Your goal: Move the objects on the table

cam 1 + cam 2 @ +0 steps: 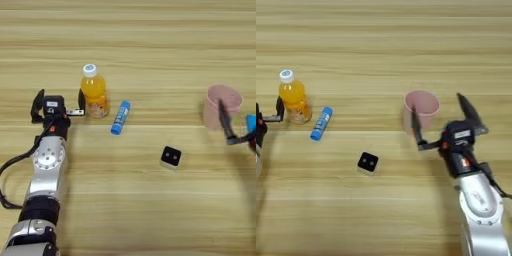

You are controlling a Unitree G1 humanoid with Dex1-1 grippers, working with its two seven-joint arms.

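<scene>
Currently left gripper [59,102] at frame left, jaws spread, one finger touching the small orange-drink bottle with white cap [94,92]. Right gripper [442,118] jaws spread beside the pink tapered cup [421,109]. Slim blue-and-white tube [120,117] and small black cube [171,157] lie mid light-tan wooden surface [150,45].

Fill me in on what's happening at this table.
Both arms are out over the table. The left gripper is open beside the bottle, one finger by its side. The right gripper is open at the pink cup, not touching it. The tube and cube lie untouched between them.
</scene>
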